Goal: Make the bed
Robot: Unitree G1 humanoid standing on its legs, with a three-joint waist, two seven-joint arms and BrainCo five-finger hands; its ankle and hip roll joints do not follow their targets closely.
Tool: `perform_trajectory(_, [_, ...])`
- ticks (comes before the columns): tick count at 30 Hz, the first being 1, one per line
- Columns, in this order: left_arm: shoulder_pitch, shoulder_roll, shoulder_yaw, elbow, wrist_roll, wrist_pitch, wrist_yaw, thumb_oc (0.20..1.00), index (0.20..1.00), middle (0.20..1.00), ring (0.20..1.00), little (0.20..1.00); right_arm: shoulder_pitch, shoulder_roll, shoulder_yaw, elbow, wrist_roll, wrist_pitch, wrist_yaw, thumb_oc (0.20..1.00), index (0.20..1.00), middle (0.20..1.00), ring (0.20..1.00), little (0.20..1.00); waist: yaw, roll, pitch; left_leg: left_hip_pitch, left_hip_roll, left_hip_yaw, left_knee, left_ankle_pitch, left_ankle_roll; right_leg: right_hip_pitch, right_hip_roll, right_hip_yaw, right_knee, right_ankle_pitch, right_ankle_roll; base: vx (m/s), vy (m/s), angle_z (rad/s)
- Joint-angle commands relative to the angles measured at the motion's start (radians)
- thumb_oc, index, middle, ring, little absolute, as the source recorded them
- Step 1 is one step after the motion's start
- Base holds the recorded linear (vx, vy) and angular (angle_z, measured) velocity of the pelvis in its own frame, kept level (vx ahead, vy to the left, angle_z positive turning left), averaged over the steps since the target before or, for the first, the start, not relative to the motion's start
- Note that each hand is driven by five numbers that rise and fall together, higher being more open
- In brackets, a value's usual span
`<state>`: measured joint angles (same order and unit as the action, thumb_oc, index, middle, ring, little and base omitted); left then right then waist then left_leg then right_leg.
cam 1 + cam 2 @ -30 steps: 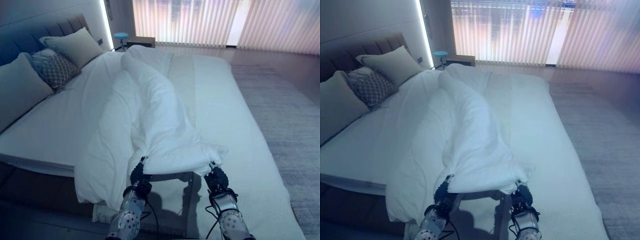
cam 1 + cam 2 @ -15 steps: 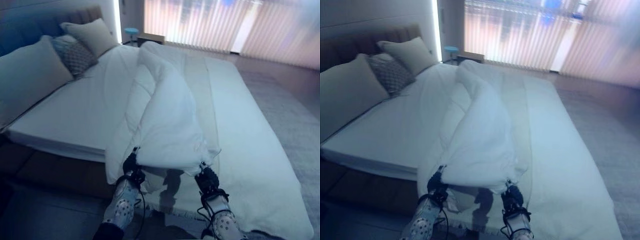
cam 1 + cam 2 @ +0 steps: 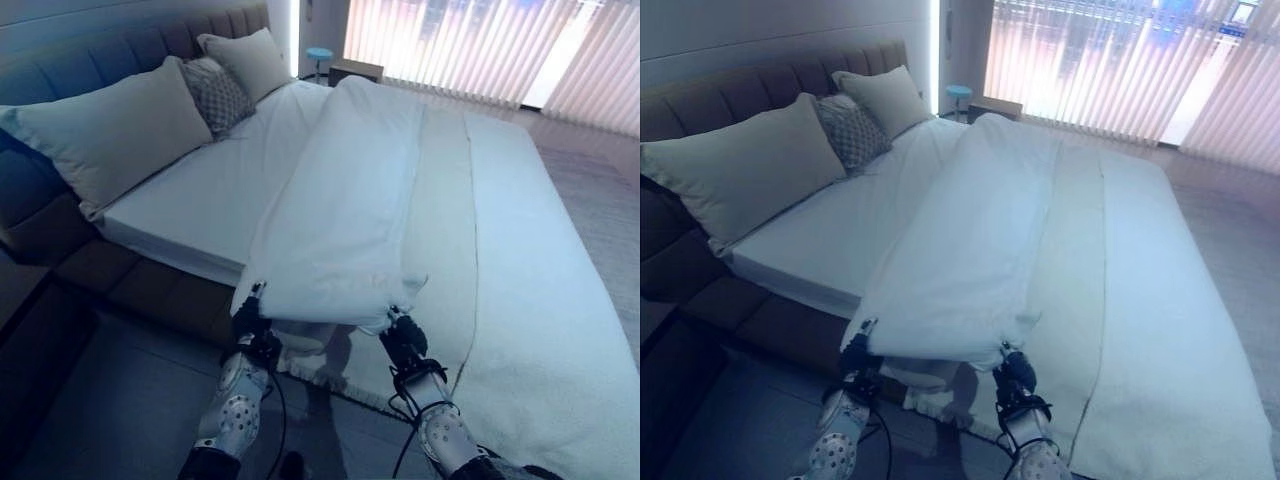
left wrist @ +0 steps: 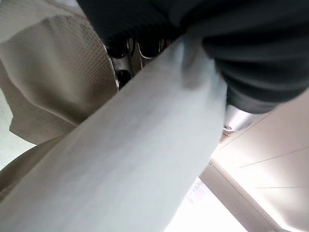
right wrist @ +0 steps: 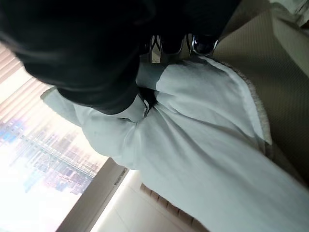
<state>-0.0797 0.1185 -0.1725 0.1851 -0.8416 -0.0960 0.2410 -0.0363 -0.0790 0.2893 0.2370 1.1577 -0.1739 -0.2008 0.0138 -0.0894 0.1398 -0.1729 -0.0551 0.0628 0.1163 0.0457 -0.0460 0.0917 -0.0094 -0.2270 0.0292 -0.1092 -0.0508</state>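
White cloth of the folded duvet (image 3: pixel 345 215) is clenched at its near edge by both hands: the left hand (image 3: pixel 250 322) at one corner, the right hand (image 3: pixel 400 338) at the other, held just off the wide upholstered bed (image 3: pixel 560 300). No writing is legible. Beyond the duvet, three pillows (image 3: pixel 120 125) lean on the padded headboard (image 3: pixel 90 55). The wrist views show curled fingers (image 5: pixel 159 46) bunching fabric.

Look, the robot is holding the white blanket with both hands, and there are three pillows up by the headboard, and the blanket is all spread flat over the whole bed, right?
Not quite. Both the left hand and right hand do hold the white blanket, and three pillows sit by the headboard. But the blanket is bunched in a long strip down the middle, leaving the sheet bare, as the left eye view shows.
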Motion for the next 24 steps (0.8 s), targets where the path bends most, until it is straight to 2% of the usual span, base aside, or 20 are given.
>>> perform_trajectory(1, [0.038, 0.076, 0.104, -0.09, 0.038, -0.116, -0.005, 0.2, 0.2, 0.2, 0.2, 0.2, 0.041, -0.061, -0.092, -0.064, -0.037, -0.072, -0.001, 0.2, 0.2, 0.2, 0.2, 0.2, 0.015, -0.015, -0.05, 0.057, 0.046, -0.064, 0.028, -0.077, 0.006, -0.035, -0.031, 0.052, -0.018, 0.059, 0.127, -0.02, 0.098, -0.52])
perform_trajectory(2, [0.038, 0.076, 0.104, -0.09, 0.038, -0.116, -0.005, 0.2, 0.2, 0.2, 0.2, 0.2, 0.041, -0.061, -0.092, -0.064, -0.037, -0.072, -0.001, 0.2, 0.2, 0.2, 0.2, 0.2, 0.014, -0.015, -0.052, 0.055, 0.046, -0.065, 0.026, -0.075, 0.006, -0.037, -0.032, 0.051, -0.018, 0.06, 0.127, 0.01, 0.323, -0.55])
perform_trajectory(3, [0.034, 0.073, 0.105, -0.093, 0.036, -0.122, 0.004, 0.2, 0.2, 0.2, 0.2, 0.2, 0.032, -0.073, -0.095, -0.066, -0.039, -0.068, 0.0, 0.2, 0.2, 0.2, 0.2, 0.2, 0.01, -0.017, -0.062, 0.085, 0.129, -0.112, 0.013, -0.062, -0.007, -0.039, -0.068, 0.053, -0.011, 0.052, 0.136, 0.04, 0.321, -0.22])
perform_trajectory(6, [0.024, 0.071, 0.11, -0.088, 0.028, -0.129, 0.012, 0.2, 0.2, 0.2, 0.2, 0.2, 0.017, -0.086, -0.104, -0.069, -0.045, -0.066, -0.004, 0.2, 0.2, 0.2, 0.2, 0.2, 0.003, -0.001, -0.073, 0.102, 0.235, -0.151, -0.029, -0.007, -0.035, -0.036, -0.109, 0.051, 0.0, 0.04, 0.154, 0.08, 0.435, -0.05])
perform_trajectory(7, [0.02, 0.072, 0.11, -0.081, 0.025, -0.128, 0.012, 0.2, 0.2, 0.2, 0.2, 0.2, 0.01, -0.096, -0.106, -0.072, -0.048, -0.063, -0.008, 0.2, 0.2, 0.2, 0.2, 0.2, 0.002, 0.011, -0.071, 0.107, 0.249, -0.166, -0.04, 0.002, -0.047, -0.03, -0.119, 0.053, 0.006, 0.039, 0.163, 0.07, 0.305, 0.12])
perform_trajectory(8, [0.02, 0.072, 0.11, -0.081, 0.025, -0.128, 0.012, 0.2, 0.2, 0.2, 0.2, 0.2, 0.01, -0.096, -0.106, -0.072, -0.048, -0.063, -0.008, 0.2, 0.2, 0.2, 0.2, 0.2, 0.002, 0.011, -0.07, 0.109, 0.249, -0.167, -0.041, 0.002, -0.047, -0.029, -0.119, 0.053, 0.006, 0.039, 0.162, 0.09, 0.497, 0.18])
perform_trajectory(9, [0.014, 0.073, 0.109, -0.074, 0.026, -0.131, 0.015, 0.2, 0.2, 0.2, 0.2, 0.2, -0.007, -0.101, -0.101, -0.073, -0.053, -0.056, -0.007, 0.2, 0.2, 0.2, 0.2, 0.2, 0.009, 0.031, -0.068, 0.125, 0.22, -0.216, -0.043, -0.031, -0.061, -0.029, -0.157, 0.071, 0.013, 0.054, 0.184, 0.1, 0.586, 0.1])
perform_trajectory(11, [0.006, 0.077, 0.103, -0.064, 0.022, -0.133, 0.013, 0.2, 0.2, 0.2, 0.2, 0.2, 0.002, -0.097, -0.103, -0.084, -0.07, -0.041, -0.006, 0.2, 0.2, 0.2, 0.2, 0.2, -0.003, 0.034, -0.069, 0.144, 0.196, -0.175, -0.067, -0.065, -0.06, -0.026, -0.212, 0.08, 0.016, 0.095, 0.207, 0.1, 0.676, 0.11])
perform_trajectory(12, [0.002, 0.085, 0.093, -0.049, 0.042, -0.134, 0.013, 0.2, 0.2, 0.2, 0.2, 0.2, 0.006, -0.093, -0.102, -0.082, -0.078, -0.039, -0.001, 0.2, 0.2, 0.2, 0.2, 0.2, -0.002, 0.027, -0.066, 0.137, 0.163, -0.169, -0.054, -0.083, -0.047, -0.042, -0.249, 0.096, 0.022, 0.152, 0.218, 0.05, 0.525, 0.38])
perform_trajectory(13, [-0.005, 0.095, 0.096, -0.048, 0.039, -0.134, 0.011, 0.2, 0.2, 0.2, 0.2, 0.2, 0.006, -0.087, -0.103, -0.08, -0.074, -0.037, -0.002, 0.2, 0.2, 0.2, 0.2, 0.2, 0.0, 0.026, -0.063, 0.131, 0.144, -0.154, -0.049, -0.091, -0.035, -0.063, -0.267, 0.105, 0.039, 0.178, 0.217, 0.0, 0.492, 0.37])
perform_trajectory(14, [-0.007, 0.104, 0.095, -0.041, 0.047, -0.139, 0.019, 0.2, 0.2, 0.2, 0.2, 0.2, 0.0, -0.073, -0.099, -0.066, -0.082, -0.04, 0.001, 0.2, 0.2, 0.2, 0.2, 0.2, 0.007, 0.025, -0.055, 0.126, 0.129, -0.126, -0.049, -0.094, -0.024, -0.094, -0.288, 0.089, 0.059, 0.224, 0.217, -0.05, 0.438, 0.2])
perform_trajectory(15, [-0.001, 0.112, 0.103, -0.035, 0.048, -0.136, 0.017, 0.2, 0.2, 0.2, 0.2, 0.2, -0.005, -0.063, -0.095, -0.059, -0.084, -0.041, 0.004, 0.2, 0.2, 0.2, 0.2, 0.2, 0.014, 0.034, -0.047, 0.124, 0.12, -0.104, -0.055, -0.094, -0.011, -0.129, -0.3, 0.07, 0.088, 0.241, 0.21, -0.1, 0.469, -0.22])
perform_trajectory(16, [0.004, 0.116, 0.115, -0.029, 0.055, -0.14, 0.026, 0.2, 0.2, 0.2, 0.2, 0.2, -0.011, -0.054, -0.085, -0.039, -0.097, -0.042, 0.004, 0.2, 0.2, 0.2, 0.2, 0.2, 0.031, 0.05, -0.034, 0.13, 0.122, -0.072, -0.067, -0.092, -0.005, -0.151, -0.309, 0.005, 0.119, 0.233, 0.203, -0.07, 0.495, -0.68])
perform_trajectory(17, [0.018, 0.116, 0.121, -0.026, 0.054, -0.129, 0.02, 0.2, 0.2, 0.2, 0.2, 0.2, -0.007, -0.05, -0.078, -0.03, -0.1, -0.034, 0.004, 0.2, 0.2, 0.2, 0.2, 0.2, 0.033, 0.066, -0.036, 0.135, 0.113, -0.065, -0.089, -0.084, 0.002, -0.157, -0.291, -0.016, 0.144, 0.203, 0.196, -0.01, 0.487, -0.84])
perform_trajectory(19, [0.039, 0.116, 0.125, -0.009, 0.06, -0.123, 0.013, 0.2, 0.2, 0.2, 0.2, 0.2, 0.006, -0.053, -0.074, -0.007, -0.1, -0.026, 0.015, 0.2, 0.2, 0.2, 0.2, 0.2, 0.019, 0.077, -0.037, 0.158, 0.085, -0.055, -0.14, -0.058, 0.015, -0.179, -0.19, 0.002, 0.177, 0.13, 0.173, 0.06, 0.389, -0.66])
perform_trajectory(21, [0.064, 0.112, 0.129, -0.002, 0.063, -0.112, 0.008, 0.2, 0.2, 0.2, 0.2, 0.2, 0.024, -0.052, -0.072, 0.012, -0.109, -0.021, 0.015, 0.2, 0.2, 0.2, 0.2, 0.2, 0.02, 0.078, -0.039, 0.183, 0.065, -0.042, -0.186, -0.039, 0.017, -0.169, -0.124, -0.018, 0.15, 0.084, 0.157, 0.08, 0.226, -0.38])
perform_trajectory(23, [0.079, 0.105, 0.135, 0.022, 0.062, -0.099, 0.011, 0.2, 0.2, 0.2, 0.2, 0.2, 0.049, -0.046, -0.075, 0.027, -0.114, -0.02, 0.011, 0.2, 0.2, 0.2, 0.2, 0.2, 0.013, 0.07, -0.037, 0.189, 0.043, -0.041, -0.2, -0.03, 0.015, -0.169, -0.056, 0.0, 0.116, 0.065, 0.139, 0.06, 0.134, -0.46])
perform_trajectory(24, [0.084, 0.1, 0.133, 0.042, 0.064, -0.093, 0.009, 0.2, 0.2, 0.2, 0.2, 0.2, 0.064, -0.045, -0.081, 0.035, -0.111, -0.025, 0.005, 0.2, 0.2, 0.2, 0.2, 0.2, 0.004, 0.063, -0.036, 0.191, 0.031, -0.038, -0.201, -0.027, 0.014, -0.155, -0.023, 0.031, 0.068, 0.063, 0.128, 0.04, 0.105, 0.08])
